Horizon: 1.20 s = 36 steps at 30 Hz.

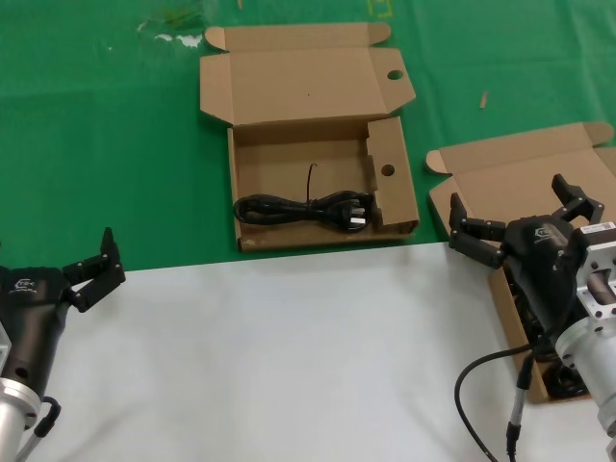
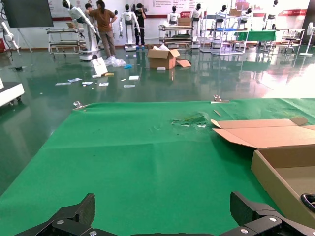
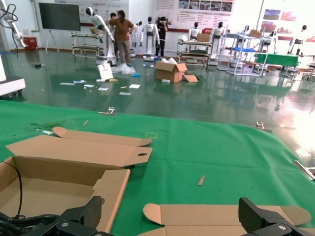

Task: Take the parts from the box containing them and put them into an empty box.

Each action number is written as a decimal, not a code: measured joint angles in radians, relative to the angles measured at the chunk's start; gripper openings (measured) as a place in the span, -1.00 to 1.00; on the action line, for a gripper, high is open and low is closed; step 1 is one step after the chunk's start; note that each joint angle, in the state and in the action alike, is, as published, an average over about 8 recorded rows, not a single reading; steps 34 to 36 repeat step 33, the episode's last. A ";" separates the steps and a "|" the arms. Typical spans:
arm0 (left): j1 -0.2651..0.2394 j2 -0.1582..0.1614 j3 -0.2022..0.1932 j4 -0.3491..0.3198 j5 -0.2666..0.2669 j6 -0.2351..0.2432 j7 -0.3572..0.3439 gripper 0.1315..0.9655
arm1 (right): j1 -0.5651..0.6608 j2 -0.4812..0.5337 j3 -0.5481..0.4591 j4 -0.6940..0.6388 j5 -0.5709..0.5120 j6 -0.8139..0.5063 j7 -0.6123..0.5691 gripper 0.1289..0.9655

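Brown cardboard marks both ends of the job. The plain-lidded mailer box (image 1: 481, 188) sits on the white sheet at about 3 o'clock in the head view, lid folded back. The right tool (image 1: 520, 219) hangs directly over it, fingers spread wide and holding nothing. Dark loops of power cable (image 1: 568, 380) show at the box's near end, mostly hidden under the right arm, so how many remain cannot be told.

The holed mailer box (image 1: 289, 135) lies open at roughly 12 o'clock. One black power cable (image 1: 303, 210) already rests on its floor, long axis running 9 to 3 o'clock, plug end toward the partition (image 1: 390, 173) with the round hole.

The relation that matters: the remaining cables lie straight beneath and slightly nearer the robot than the right tool, while the holed box lies toward 10 o'clock from it. The right arm is clearly the nearer one. The left tool (image 1: 91, 272) waits at about 8 o'clock over the white sheet (image 1: 289, 356), also wide open and empty, well apart from both boxes.
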 joint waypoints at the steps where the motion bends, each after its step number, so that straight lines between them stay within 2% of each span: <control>1: 0.000 0.000 0.000 0.000 0.000 0.000 0.000 1.00 | 0.000 0.000 0.000 0.000 0.000 0.000 0.000 1.00; 36: 0.000 0.000 0.000 0.000 0.000 0.000 0.000 1.00 | 0.000 0.000 0.000 0.000 0.000 0.000 0.000 1.00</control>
